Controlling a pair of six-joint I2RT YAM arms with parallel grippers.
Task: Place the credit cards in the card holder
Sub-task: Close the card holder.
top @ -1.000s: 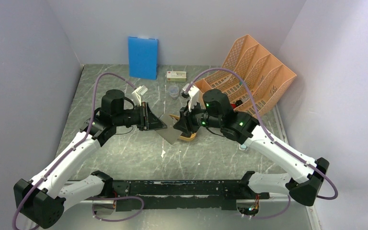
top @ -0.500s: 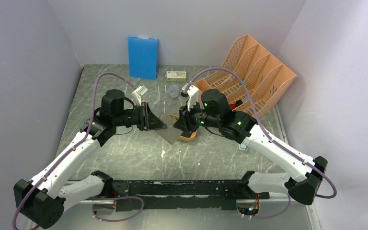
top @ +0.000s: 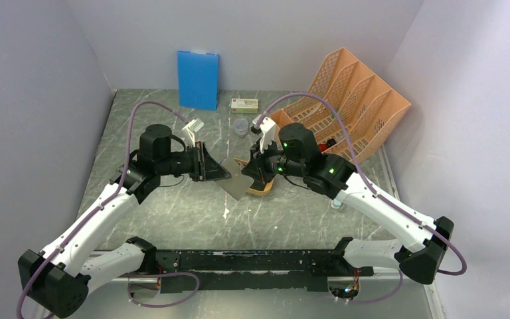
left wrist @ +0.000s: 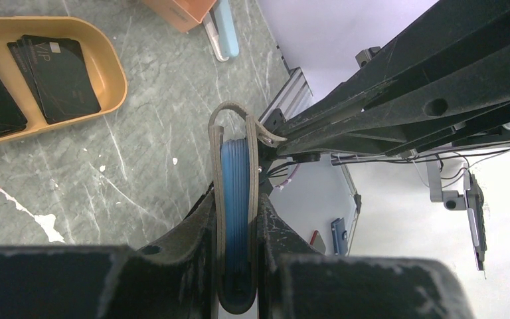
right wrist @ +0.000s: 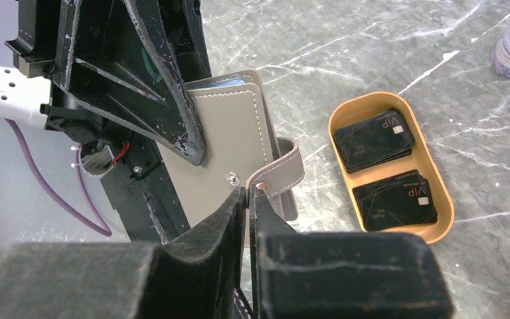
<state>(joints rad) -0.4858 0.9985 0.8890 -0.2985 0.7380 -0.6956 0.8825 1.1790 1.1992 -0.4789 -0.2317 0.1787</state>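
- The left gripper (left wrist: pixel 238 206), over the middle of the dark green marbled table (top: pixel 172 206), has its fingers clenched on the grey stitched folding card holder (right wrist: pixel 229 143). They hold it on edge, off the table, and the pale blue inner pockets show between the two covers.
- The card holder hangs between the two arms. Its long closing strap (right wrist: pixel 285 169) loops over the open edge towards the right arm. The round snap stud (right wrist: pixel 230 177) on the outer face shows bare, so the strap appears to be unfastened.
- The right gripper (right wrist: pixel 248 196) has its fingers pinched shut on the tab end of that strap, just beside the stud.
- Just right of the holder, the mustard-yellow oval tray (left wrist: pixel 116 76) lies flat on the table. It holds the black credit cards in two flat stacks, one (right wrist: pixel 374 139) in the farther half and one (right wrist: pixel 395 198) in the nearer half.
- The coming move likely turns on this: the cards lie flat just beside and below the right fingers, so the right arm is the nearer one. The pockets stand upright, so a lifted card would need turning on edge to slide in.
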